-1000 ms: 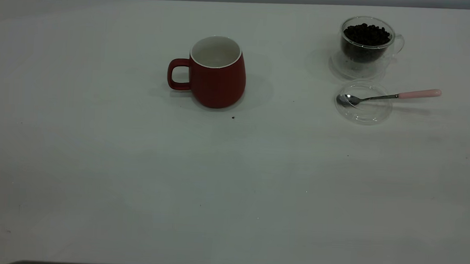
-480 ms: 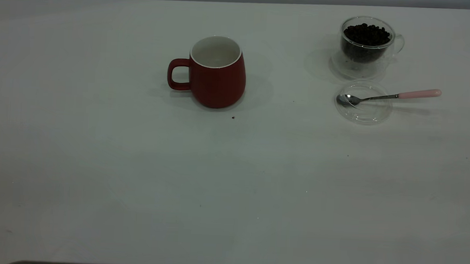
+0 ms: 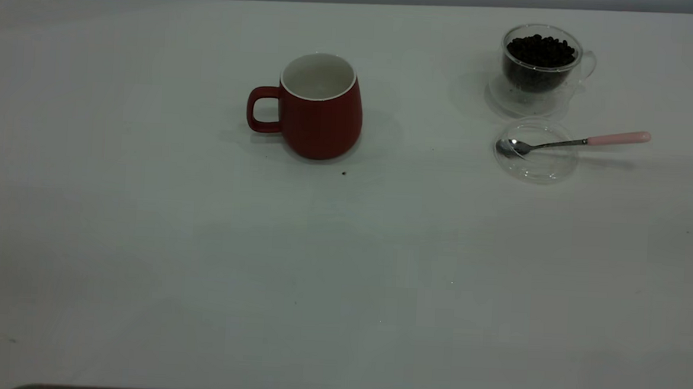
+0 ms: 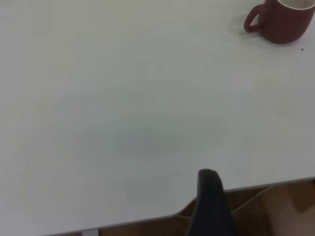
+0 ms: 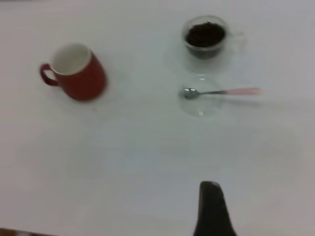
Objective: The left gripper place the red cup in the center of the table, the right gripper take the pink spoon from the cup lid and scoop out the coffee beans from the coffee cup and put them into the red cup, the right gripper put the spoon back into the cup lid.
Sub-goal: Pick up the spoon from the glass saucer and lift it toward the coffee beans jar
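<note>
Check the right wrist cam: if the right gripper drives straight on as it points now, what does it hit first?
Probably the clear cup lid with the pink spoon on it. The right gripper points roughly that way over bare table; the coffee cup sits beyond. Depth is unclear.

1. Red cup (image 3: 320, 106): upright, white inside, handle pointing left, upper centre of the frame.
2. Glass coffee cup (image 3: 540, 68): full of dark beans (image 3: 540, 50), upper right.
3. Pink-handled spoon (image 3: 574, 142): bowl resting in the clear lid (image 3: 536, 151), just below it.

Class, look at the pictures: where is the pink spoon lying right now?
In the exterior view, the spoon lies at the right, its bowl in the clear lid, just in front of the coffee cup.
</note>
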Motion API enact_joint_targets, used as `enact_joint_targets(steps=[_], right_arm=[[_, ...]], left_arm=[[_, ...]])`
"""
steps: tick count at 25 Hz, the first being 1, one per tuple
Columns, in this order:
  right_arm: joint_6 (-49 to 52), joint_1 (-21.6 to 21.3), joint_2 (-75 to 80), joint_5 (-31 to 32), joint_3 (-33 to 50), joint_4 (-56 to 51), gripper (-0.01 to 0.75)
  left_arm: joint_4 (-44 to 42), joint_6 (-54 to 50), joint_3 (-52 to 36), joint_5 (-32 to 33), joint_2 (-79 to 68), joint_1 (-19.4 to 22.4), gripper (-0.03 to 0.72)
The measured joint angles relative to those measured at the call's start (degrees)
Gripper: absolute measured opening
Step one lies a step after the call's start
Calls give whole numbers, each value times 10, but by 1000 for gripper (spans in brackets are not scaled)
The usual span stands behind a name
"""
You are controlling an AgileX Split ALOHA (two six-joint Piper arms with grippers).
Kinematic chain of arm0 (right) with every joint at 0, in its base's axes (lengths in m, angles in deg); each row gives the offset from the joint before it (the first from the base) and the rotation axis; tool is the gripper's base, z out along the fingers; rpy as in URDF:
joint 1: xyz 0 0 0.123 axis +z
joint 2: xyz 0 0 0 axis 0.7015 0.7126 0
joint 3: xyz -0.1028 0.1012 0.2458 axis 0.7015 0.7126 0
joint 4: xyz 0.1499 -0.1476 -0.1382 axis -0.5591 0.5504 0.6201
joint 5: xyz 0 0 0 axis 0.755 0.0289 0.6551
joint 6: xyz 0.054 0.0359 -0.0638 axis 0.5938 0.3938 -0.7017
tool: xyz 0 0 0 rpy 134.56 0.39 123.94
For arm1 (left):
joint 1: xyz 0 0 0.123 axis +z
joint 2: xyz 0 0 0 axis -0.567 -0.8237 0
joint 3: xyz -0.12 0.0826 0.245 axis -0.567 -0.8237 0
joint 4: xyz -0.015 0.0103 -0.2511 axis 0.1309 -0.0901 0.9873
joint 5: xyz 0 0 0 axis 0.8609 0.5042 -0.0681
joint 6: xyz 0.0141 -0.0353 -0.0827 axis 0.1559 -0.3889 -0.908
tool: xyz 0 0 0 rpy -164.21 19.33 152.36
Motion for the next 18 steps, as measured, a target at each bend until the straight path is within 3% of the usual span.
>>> enact_joint_targets(steps=[6, 11, 18], right_arm=[[-93, 0, 220, -114, 0, -120, 601], [-273, 0, 430, -216, -5, -276, 594], [-465, 0, 689, -263, -103, -440, 589]], left_arm=[[0, 0, 0, 0, 0, 0, 587], [0, 0, 0, 0, 0, 0, 587], [0, 0, 0, 0, 0, 0, 587]])
